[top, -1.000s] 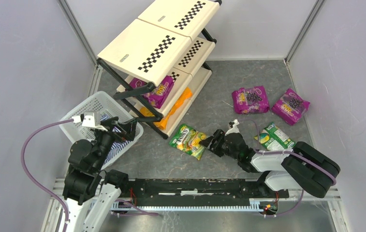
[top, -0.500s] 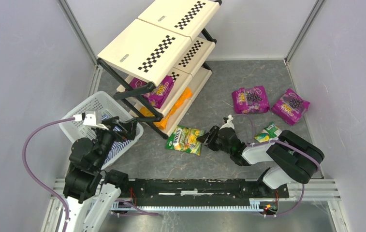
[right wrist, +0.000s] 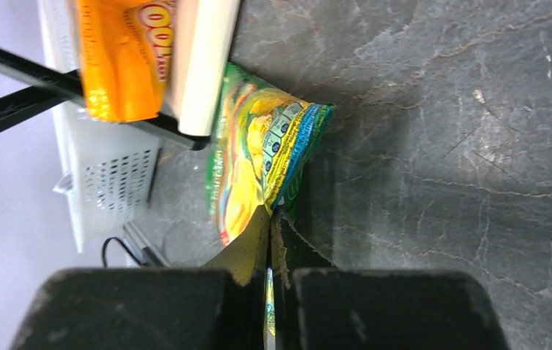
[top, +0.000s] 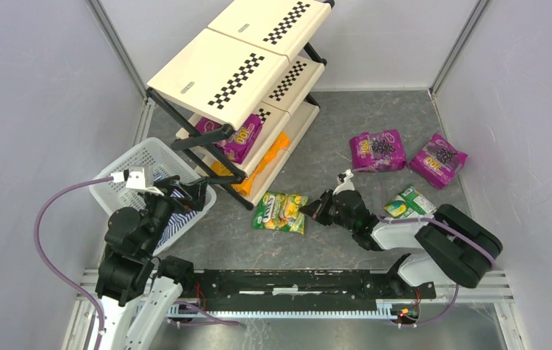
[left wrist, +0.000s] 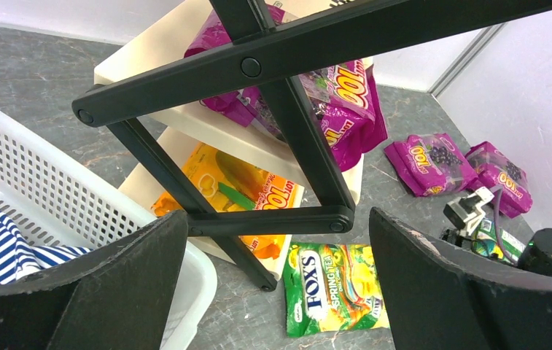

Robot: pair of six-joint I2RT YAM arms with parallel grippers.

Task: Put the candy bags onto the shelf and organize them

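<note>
Orange bag [top: 267, 159] on lowest shelf [top: 218, 76] tier

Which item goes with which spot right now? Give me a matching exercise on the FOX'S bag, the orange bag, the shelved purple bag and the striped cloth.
Things:
A. FOX'S bag
B. orange bag
C. shelved purple bag
D. striped cloth

Places:
1. in the white basket
2. lowest tier of the shelf
3. edge pinched in the shut right gripper
4. middle tier

Pairs: A-3, B-2, C-4, D-1
</note>
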